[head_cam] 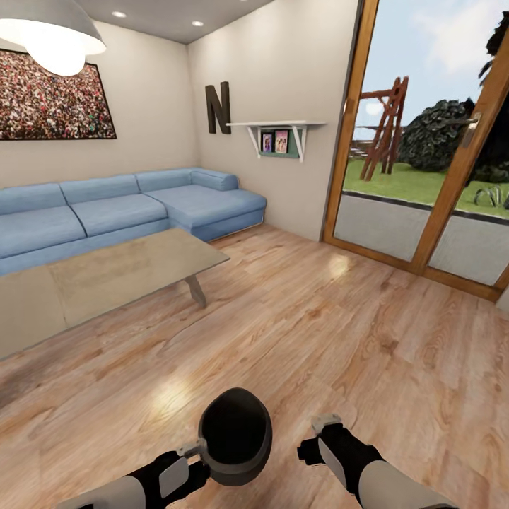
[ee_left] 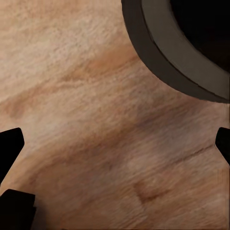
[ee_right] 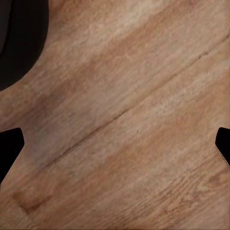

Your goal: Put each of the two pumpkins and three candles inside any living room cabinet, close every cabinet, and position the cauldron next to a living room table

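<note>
Blue sofa (head_cam: 127, 212) behind beige table (head_cam: 106, 279). Black round cauldron (head_cam: 237, 435) beside open left hand (head_cam: 192, 452); right hand (head_cam: 322, 435) open.

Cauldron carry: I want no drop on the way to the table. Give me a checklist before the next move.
1. Cauldron off the floor: cannot tell.
2. Left gripper at the cauldron's rim: ok in the head view; firm hold: not ok, jaws apart.
3. Right gripper free: ok, jaws apart, only floor between them.
4. Table in sight: ok, ahead to the left.
5. Cauldron next to the table: not ok, bare floor lies between.
</note>
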Robot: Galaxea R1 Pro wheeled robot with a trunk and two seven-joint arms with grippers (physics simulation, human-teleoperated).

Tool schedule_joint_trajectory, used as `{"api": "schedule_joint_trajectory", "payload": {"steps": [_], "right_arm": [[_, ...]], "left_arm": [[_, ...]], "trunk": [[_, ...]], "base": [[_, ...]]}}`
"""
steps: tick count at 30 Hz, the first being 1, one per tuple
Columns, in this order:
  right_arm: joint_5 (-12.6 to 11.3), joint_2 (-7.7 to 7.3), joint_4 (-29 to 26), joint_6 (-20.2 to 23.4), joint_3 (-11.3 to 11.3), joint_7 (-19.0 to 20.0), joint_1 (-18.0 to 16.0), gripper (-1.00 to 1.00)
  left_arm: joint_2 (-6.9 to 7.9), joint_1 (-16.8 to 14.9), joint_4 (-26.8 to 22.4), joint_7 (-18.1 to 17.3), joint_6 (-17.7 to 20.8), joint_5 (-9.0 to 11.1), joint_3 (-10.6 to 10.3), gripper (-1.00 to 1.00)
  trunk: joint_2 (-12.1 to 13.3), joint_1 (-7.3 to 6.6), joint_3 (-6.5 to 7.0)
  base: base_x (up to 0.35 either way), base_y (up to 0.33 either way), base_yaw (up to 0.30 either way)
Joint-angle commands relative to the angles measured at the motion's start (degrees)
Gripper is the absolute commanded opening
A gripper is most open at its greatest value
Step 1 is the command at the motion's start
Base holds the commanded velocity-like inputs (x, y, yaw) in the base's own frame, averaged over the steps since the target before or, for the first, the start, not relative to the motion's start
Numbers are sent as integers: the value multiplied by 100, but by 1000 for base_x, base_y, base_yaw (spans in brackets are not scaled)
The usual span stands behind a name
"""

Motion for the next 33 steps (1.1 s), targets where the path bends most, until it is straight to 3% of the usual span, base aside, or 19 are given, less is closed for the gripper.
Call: {"api": "schedule_joint_trajectory", "payload": {"steps": [1,11,15,17,23,26,28,33], "right_arm": [[0,1,1,0,0,0,1,100],[-1,16,7,0,87,7,7,100],[-20,54,10,7,393,21,19,100],[-31,134,12,2,701,45,24,100],[-26,167,12,-8,940,118,24,100],[-20,166,18,-18,1521,482,25,100],[-23,155,14,-61,1764,628,25,100],[-25,145,20,-347,1943,756,25,100]], "left_arm": [[1,0,0,0,1,1,0,100],[-3,0,0,0,-5,4,0,100],[21,0,6,0,-3,11,4,100],[20,0,4,0,-4,20,1,100],[-27,0,-6,0,-8,30,6,100],[-55,1,-8,3,-13,37,8,100],[-56,4,-7,6,-13,39,9,100],[-63,4,-7,8,-14,40,9,100]], "trunk": [[0,0,-9],[0,0,-50],[0,0,-50],[0,0,-50],[0,0,-50],[0,0,-50],[0,0,-50],[0,0,-50]], "base": [[287,0,0],[161,0,0],[3,0,0],[77,0,0],[45,0,0],[4,0,0],[1,0,0],[0,0,0]]}}
